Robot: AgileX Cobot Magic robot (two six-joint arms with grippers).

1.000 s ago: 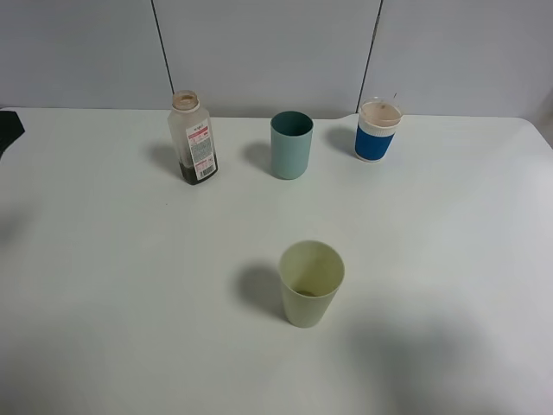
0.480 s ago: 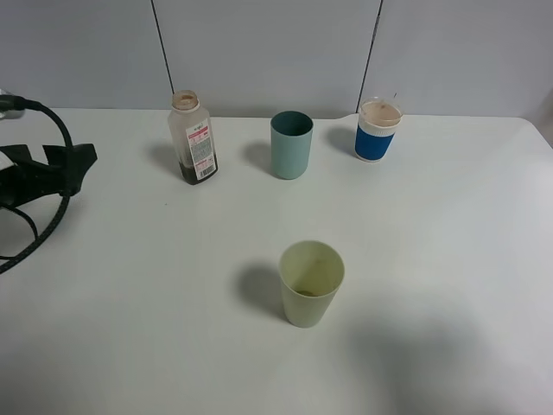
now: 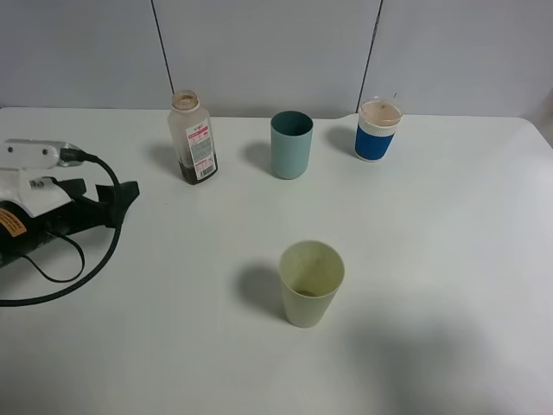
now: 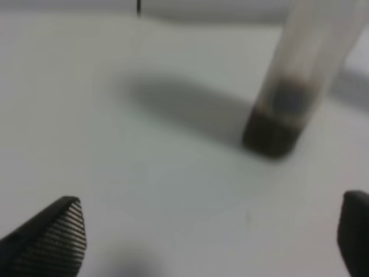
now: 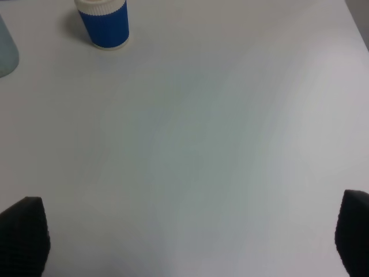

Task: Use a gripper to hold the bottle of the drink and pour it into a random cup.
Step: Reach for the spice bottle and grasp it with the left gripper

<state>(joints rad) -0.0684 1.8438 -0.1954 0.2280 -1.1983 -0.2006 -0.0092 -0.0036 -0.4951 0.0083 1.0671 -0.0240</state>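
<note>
left hand [image 3: 121,203] — jaws wide, empty, well apart from the bottle [image 3: 193,138], to its front-left | bottle upright on bench [image 3: 432,259] (long axis vertical) | left arm nearer | cup [image 3: 291,144] beside bottle's right

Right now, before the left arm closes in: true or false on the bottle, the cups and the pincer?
1. The bottle stands upright with no cap. True.
2. The left pincer is shut on the bottle. False: it is open, short of the bottle and holding nothing.
3. The teal cup stands between the bottle and the blue-and-white cup. True.
4. The pale green cup lies on its side. False: it stands upright, apart from the other cups.
5. The bottle is full to the neck. False: dark liquid shows only near its bottom.
</note>
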